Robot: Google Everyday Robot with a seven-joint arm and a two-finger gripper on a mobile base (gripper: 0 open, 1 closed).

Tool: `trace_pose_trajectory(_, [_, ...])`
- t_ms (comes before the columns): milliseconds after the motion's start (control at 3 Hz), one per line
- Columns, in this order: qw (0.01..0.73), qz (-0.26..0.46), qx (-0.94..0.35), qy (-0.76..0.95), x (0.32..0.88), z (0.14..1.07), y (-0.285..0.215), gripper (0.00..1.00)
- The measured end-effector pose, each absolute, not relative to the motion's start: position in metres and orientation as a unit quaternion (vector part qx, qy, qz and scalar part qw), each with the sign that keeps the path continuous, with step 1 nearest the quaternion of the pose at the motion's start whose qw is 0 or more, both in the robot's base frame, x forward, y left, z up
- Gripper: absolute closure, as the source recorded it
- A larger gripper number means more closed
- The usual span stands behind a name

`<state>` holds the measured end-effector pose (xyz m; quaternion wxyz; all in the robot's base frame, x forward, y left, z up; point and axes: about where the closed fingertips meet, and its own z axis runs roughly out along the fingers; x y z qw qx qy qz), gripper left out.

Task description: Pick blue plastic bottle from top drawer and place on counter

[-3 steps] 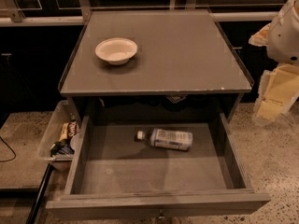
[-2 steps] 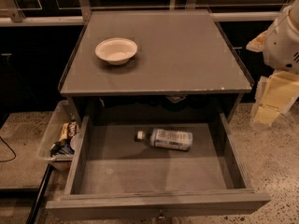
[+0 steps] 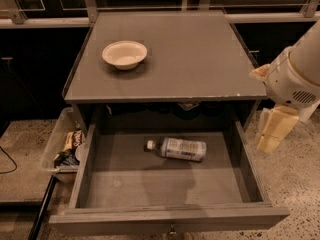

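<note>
The blue plastic bottle lies on its side in the open top drawer, its cap pointing away from the gripper. The gripper hangs just outside the drawer's side wall, below the counter edge; its grip cannot be told. A white bowl sits on the counter's far side from it.

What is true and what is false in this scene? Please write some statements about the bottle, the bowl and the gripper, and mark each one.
1. The blue plastic bottle lies on its side in the top drawer. True.
2. The white bowl sits in the drawer. False: it stands on the counter.
3. The gripper holds the bottle. False: it is outside the drawer's right wall, apart from the bottle.
4. A clear bin of snack packets stands beside the drawer. True.
</note>
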<state>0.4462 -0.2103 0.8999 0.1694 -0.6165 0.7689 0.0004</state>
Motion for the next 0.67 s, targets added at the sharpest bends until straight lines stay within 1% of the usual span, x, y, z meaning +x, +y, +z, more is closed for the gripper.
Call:
trace_pose_trajectory(333, [0.201, 0.024, -0.617, 0.760, 0.4653, 0.8622, -0.2041, 0.00])
trace_pose_trajectory(667, [0.200, 0.027, -0.618, 0.760, 0.4651, 0.8596, -0.2027, 0.00])
